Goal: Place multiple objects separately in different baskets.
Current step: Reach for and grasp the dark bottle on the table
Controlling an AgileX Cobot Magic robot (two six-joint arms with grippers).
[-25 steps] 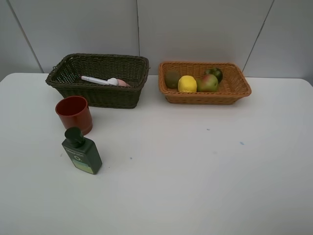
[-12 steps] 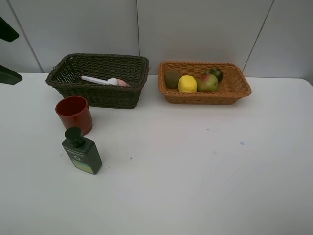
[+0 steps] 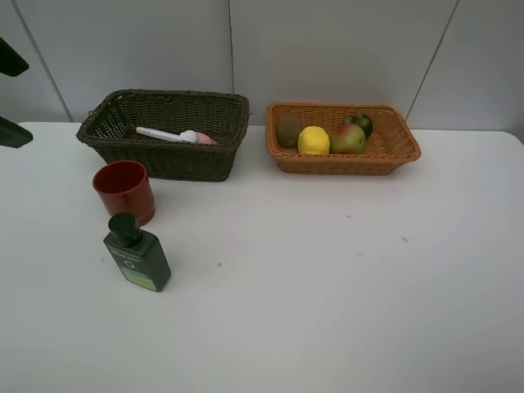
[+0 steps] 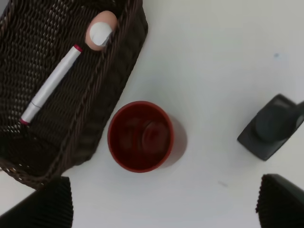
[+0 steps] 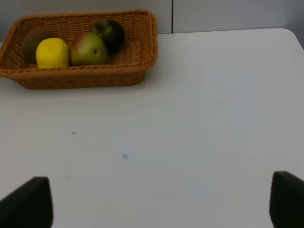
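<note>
**High camera.** White table (image 3: 327, 278), pale panelled wall behind.
- Dark olive basket (image 3: 168, 135), at about 11 o'clock on the table. Inside: white marker (image 3: 160, 133) lying flat, and the pink bottle (image 3: 199, 138) at its 3 o'clock end, white cap toward the marker.
- Tan basket (image 3: 342, 139), at about 1 o'clock, just beside the dark one. Inside, in a row: kiwi (image 3: 288, 131), lemon (image 3: 313, 140), pear (image 3: 348, 138); the dark green fruit (image 3: 359, 124) sits behind the pear, at its 1 o'clock.
- Red cup (image 3: 124, 191), upright on the table, at 6 o'clock of the dark basket, near its front wall.
- Dark green bottle (image 3: 137, 253), standing on the table at 6 o'clock of the cup, cap up.
- Left gripper (image 3: 11, 98): only two dark finger tips at the 9 o'clock edge, spread apart, holding nothing.

**Left wrist camera.** Looks straight down.
- Red cup (image 4: 140, 136), mouth up, apparently empty, close against the dark olive basket (image 4: 102, 107).
- Marker (image 4: 51, 84) and pink bottle (image 4: 100, 32) on the basket floor.
- Dark green bottle (image 4: 271, 127) apart from the cup.
- Left gripper (image 4: 164, 204): fingers wide apart, nothing between them.

**Right wrist camera.**
- Tan basket (image 5: 137, 57) far off, with kiwi (image 5: 32, 40), lemon (image 5: 52, 52), pear (image 5: 89, 49), dark green fruit (image 5: 110, 33).
- Right gripper (image 5: 159, 204): fingers wide, bare table between them.
</note>
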